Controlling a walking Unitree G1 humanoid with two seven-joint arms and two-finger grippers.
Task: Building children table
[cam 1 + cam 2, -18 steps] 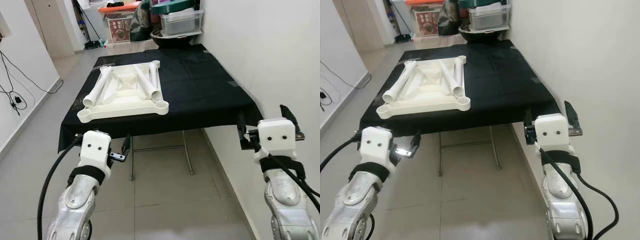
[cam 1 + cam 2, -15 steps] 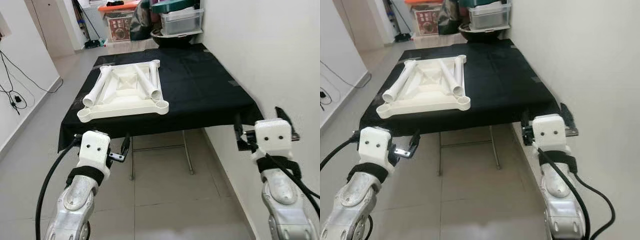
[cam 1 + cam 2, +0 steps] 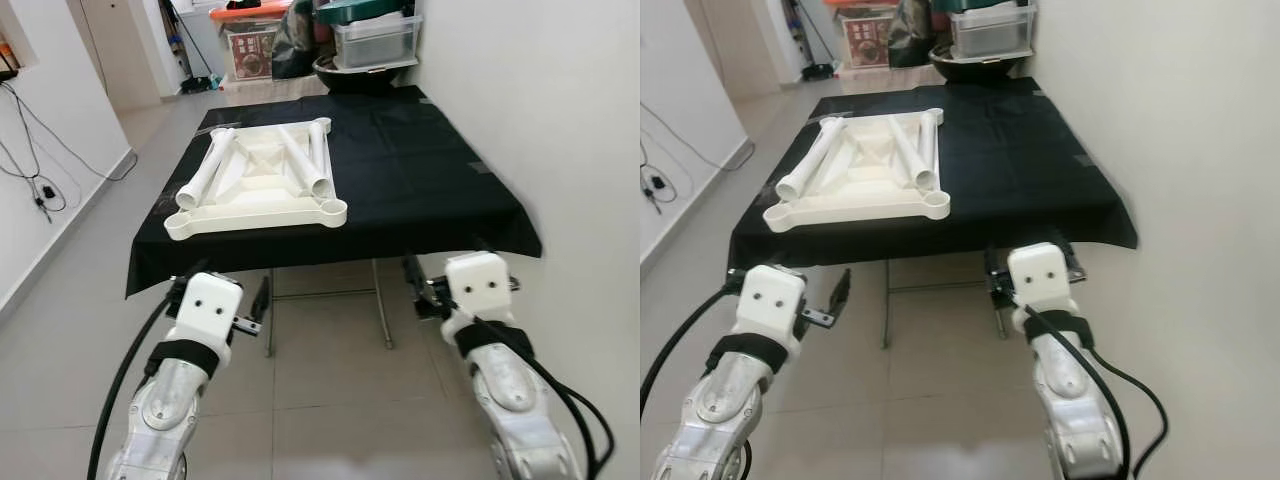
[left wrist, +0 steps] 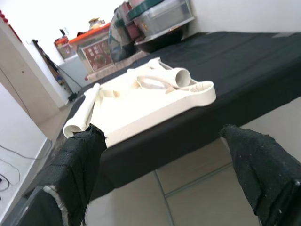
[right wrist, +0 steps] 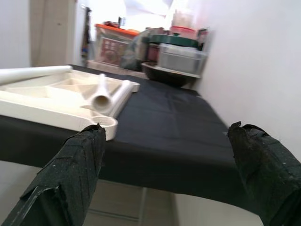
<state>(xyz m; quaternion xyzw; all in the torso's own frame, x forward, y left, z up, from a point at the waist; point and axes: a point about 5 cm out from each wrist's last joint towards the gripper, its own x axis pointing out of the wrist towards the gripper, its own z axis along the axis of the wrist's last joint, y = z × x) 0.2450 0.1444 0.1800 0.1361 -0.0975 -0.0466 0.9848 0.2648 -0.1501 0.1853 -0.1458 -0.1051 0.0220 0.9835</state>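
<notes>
A cream children's table top (image 3: 255, 190) lies upside down on the left half of a table draped in black cloth (image 3: 420, 170). Loose leg tubes rest on it: one along its left side (image 3: 205, 172) and two on its right (image 3: 310, 165). Both grippers are held in front of the table's front edge, over the floor. My left gripper (image 4: 164, 155) is open and empty, pointing at the near edge of the table top. My right gripper (image 5: 169, 160) is open and empty too, in front of the cloth's front right part, facing the open tube ends (image 5: 101, 101).
A white wall (image 3: 560, 120) runs close along the table's right side. Storage boxes and a dark basin (image 3: 375, 40) crowd the far end. The table's metal legs (image 3: 380, 310) stand on the tiled floor (image 3: 330, 390). Cables (image 3: 40, 190) hang down the left wall.
The camera has shifted. My right arm has swung left and down, from beside the wall to in front of the cloth's front edge. The left arm dropped slightly. Both grippers stay open.
</notes>
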